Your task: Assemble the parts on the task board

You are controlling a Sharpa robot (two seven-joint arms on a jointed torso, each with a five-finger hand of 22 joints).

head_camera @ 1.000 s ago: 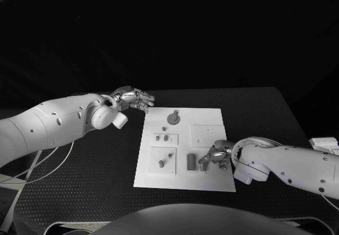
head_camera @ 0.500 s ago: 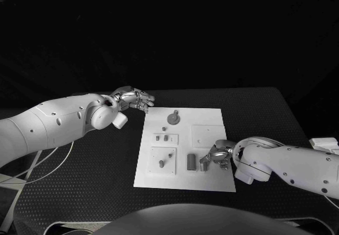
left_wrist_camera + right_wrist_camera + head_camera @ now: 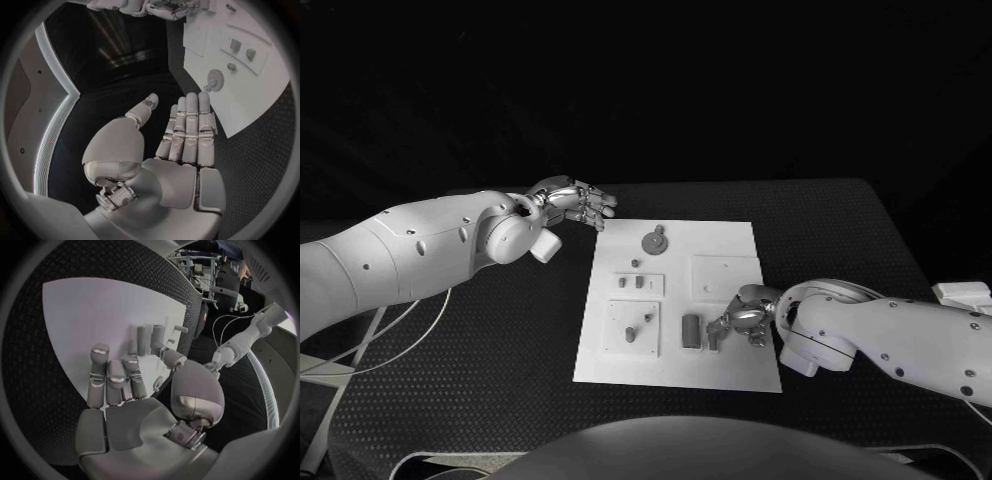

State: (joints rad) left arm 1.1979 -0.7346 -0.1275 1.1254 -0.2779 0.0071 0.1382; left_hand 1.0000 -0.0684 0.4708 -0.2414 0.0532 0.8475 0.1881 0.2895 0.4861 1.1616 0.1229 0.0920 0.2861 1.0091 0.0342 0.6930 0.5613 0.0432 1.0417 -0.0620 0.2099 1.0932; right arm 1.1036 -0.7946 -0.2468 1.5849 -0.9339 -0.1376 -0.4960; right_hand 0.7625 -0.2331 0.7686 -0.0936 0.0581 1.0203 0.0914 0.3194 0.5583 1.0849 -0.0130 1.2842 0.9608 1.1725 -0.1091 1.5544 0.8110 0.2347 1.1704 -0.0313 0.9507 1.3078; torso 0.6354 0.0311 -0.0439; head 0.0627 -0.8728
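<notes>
Two hands, one near the work: right hand [image 3: 740, 322] hovers over the board's [image 3: 726, 375] near-right part, fingers apart, holding nothing, fingertips just beside an upright part [image 3: 689, 331], which lies toward board centre from it. Left hand [image 3: 574, 203] sits off the board's far-left corner, flat, empty, well apart from the parts.

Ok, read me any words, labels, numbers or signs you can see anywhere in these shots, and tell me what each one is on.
None can be read.
The task board: plain white, no print showing on it or on the parts.
The left hand and the right hand: no markings legible.
The small white object at the table's right edge: too small to tell whether it carries a label.
</notes>
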